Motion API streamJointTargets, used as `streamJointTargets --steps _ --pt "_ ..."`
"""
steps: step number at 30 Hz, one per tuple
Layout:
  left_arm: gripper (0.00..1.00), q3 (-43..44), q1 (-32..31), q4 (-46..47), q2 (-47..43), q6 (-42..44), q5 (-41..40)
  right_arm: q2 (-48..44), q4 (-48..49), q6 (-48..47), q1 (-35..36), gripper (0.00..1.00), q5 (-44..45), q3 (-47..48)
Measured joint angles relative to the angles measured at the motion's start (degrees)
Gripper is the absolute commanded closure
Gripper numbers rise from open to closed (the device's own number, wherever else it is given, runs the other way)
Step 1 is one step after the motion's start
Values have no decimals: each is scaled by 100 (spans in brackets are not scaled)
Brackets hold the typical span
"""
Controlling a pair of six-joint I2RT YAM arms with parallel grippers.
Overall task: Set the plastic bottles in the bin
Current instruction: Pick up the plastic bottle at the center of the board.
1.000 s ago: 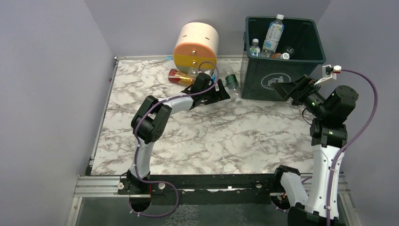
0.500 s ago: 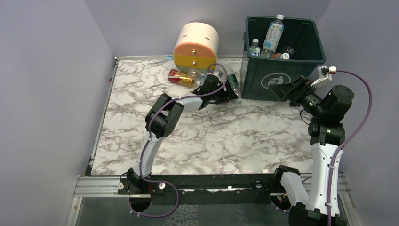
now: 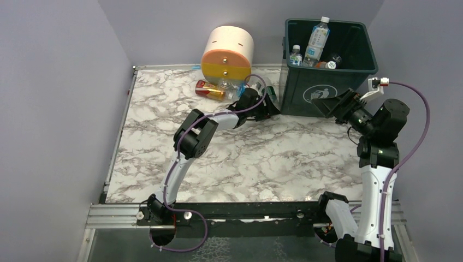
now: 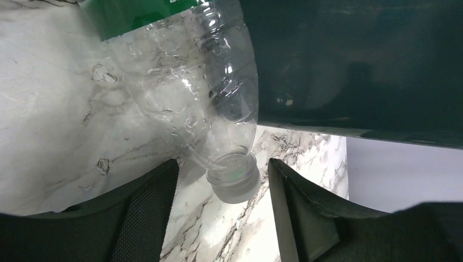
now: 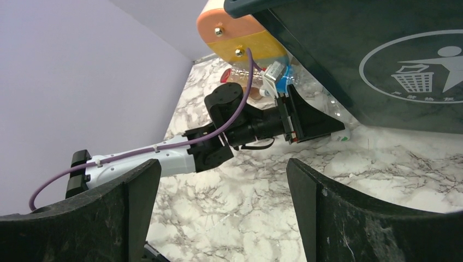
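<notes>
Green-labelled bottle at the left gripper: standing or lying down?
Lying down: the bottle rests on its side on the table, neck toward the left wrist camera, beside the bin.

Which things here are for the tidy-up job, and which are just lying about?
For the job:
- the dark green bin
- the bottles inside it
- the green-labelled clear bottle at the left gripper
- the red and gold can lying down

Just lying about:
- the cream and orange round drawer unit
</notes>
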Motion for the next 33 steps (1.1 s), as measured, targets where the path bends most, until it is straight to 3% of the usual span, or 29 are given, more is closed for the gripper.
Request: streamJointTargets --steps 6,15,24,33 --pt "40 68 -46 107 114 -101 -4 2 2 2 0 12 0 -55" --pt "55 68 -85 131 181 -197 -7 2 20 4 0 12 -33 -127" --pt "55 -55 -94 289 170 -212 -13 2 31 24 0 12 -76 -184" --pt "55 -1117 -107 490 -490 -181 -48 -2 72 103 0 12 -173 -330"
